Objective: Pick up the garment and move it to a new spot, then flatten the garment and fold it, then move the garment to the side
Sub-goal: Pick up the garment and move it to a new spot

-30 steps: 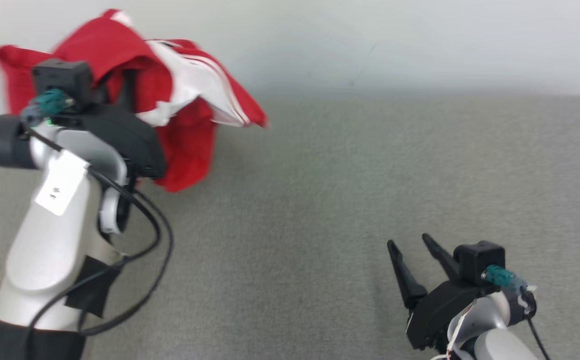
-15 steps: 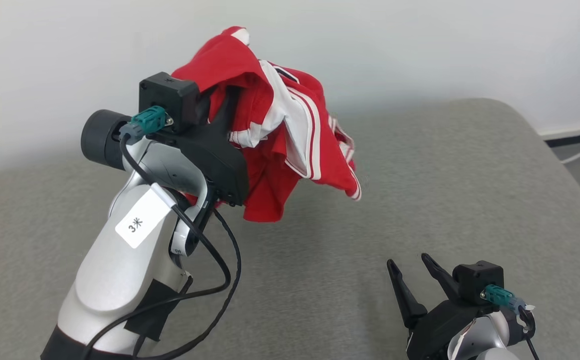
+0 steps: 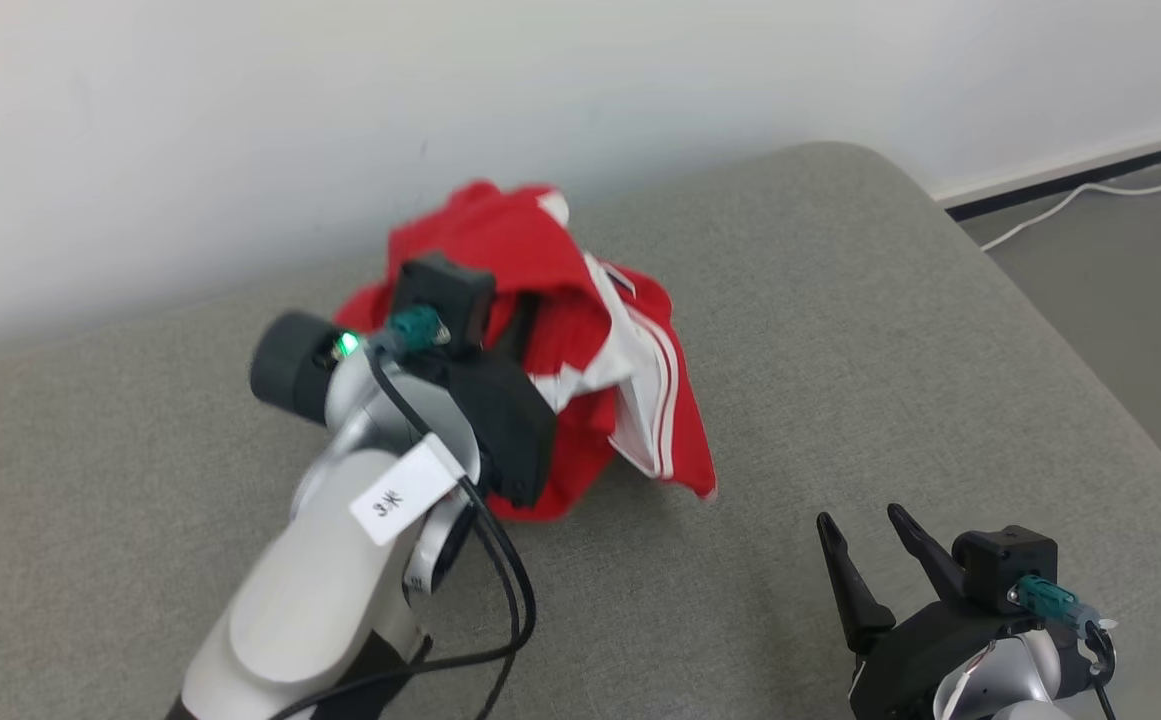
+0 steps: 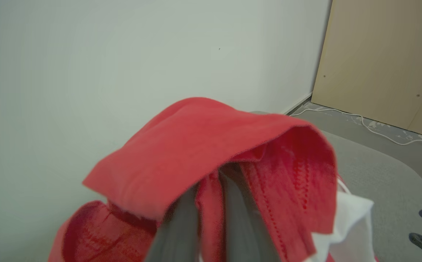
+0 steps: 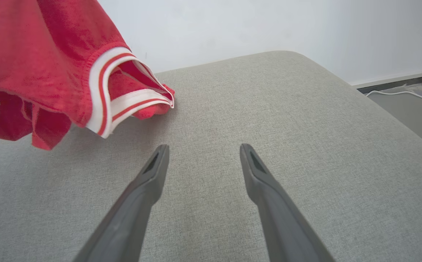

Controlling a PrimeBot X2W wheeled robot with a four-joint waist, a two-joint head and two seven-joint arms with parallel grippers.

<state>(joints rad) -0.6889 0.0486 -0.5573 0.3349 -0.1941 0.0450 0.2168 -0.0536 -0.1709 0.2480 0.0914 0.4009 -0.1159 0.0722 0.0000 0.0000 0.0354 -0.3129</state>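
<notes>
While left hand (image 4: 211,198) pinches the garment (image 3: 515,240), seemingly aloft, right hand (image 3: 860,522) gapes.

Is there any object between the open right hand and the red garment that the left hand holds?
Nothing visible stands between them. In the right wrist view, bare grey cushion lies between the right hand and the striped hem of the garment. The left hand is shut on the garment.
</notes>
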